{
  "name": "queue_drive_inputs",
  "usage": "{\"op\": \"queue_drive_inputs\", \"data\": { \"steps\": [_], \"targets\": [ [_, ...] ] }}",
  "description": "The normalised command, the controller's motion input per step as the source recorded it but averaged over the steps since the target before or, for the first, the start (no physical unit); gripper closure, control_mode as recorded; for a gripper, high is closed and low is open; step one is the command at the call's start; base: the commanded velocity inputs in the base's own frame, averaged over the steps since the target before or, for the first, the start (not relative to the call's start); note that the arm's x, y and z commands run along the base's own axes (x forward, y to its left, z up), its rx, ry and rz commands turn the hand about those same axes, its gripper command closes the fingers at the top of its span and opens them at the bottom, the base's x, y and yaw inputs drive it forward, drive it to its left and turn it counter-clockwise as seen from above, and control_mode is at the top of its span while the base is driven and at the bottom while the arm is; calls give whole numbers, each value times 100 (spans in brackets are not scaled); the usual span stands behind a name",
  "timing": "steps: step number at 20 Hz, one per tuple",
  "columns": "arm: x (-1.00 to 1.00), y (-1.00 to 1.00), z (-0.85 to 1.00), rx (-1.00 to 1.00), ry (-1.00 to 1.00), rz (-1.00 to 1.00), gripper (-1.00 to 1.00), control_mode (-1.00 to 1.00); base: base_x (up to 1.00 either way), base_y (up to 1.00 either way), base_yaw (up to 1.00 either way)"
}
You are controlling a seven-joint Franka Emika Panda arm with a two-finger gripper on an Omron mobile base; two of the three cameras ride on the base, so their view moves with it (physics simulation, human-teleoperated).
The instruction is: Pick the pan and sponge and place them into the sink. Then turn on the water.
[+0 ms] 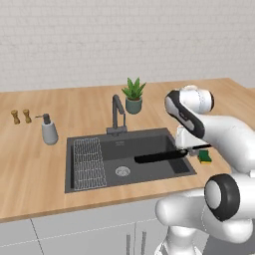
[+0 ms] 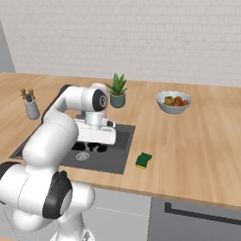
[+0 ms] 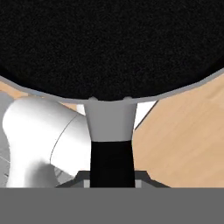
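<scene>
Pan (image 1: 160, 157): black, held tilted, seen nearly edge-on, over the right half of the sink (image 1: 149, 139) in the left base view, right of centre frame; its handle runs right to the gripper (image 1: 185, 151), whose jaws are pinched on it; in the hand view the pan's (image 3: 109, 43) dark round underside or body fills the upper frame, the handle (image 3: 111, 148) dropping to bottom centre between the jaws; in the right base view the robot's hand covers the pan.

Sponge (image 1: 204, 157): green over yellow, on the wooden countertop (image 1: 30, 164) just right of the sink's right edge in the left base view, close to the gripper; right base view shows it (image 2: 143, 160) plainly, at centre frame, apart from the basin rim.

Sink: dark grey recessed basin; round drain (image 1: 122, 171) and wire rack (image 1: 88, 162) at its left side seen in the left base view; right base view gives a corner of the basin (image 2: 120, 150) and the drain (image 2: 82, 156).

Faucet (image 1: 117, 114): dark, behind the basin, centre of the left base view.

Other items: soap dispenser (image 1: 48, 129) and two small shakers (image 1: 21, 116) at left; potted plant (image 1: 133, 95) behind the faucet; a bowl of fruit (image 2: 173, 101) at upper right of the right base view.
</scene>
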Motion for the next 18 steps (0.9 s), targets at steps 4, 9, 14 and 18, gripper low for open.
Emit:
{"op": "queue_drive_inputs", "data": {
  "steps": [4,9,14,18],
  "targets": [
    [31,-26,-32,10,-55,25,100,-100,0,0,0],
    [41,-18,-18,9,-29,28,100,-100,0,0,0],
    [61,-1,-13,0,0,41,100,-100,0,0,0],
    [52,-20,-29,8,-7,22,100,-100,0,0,0]
  ]
}}
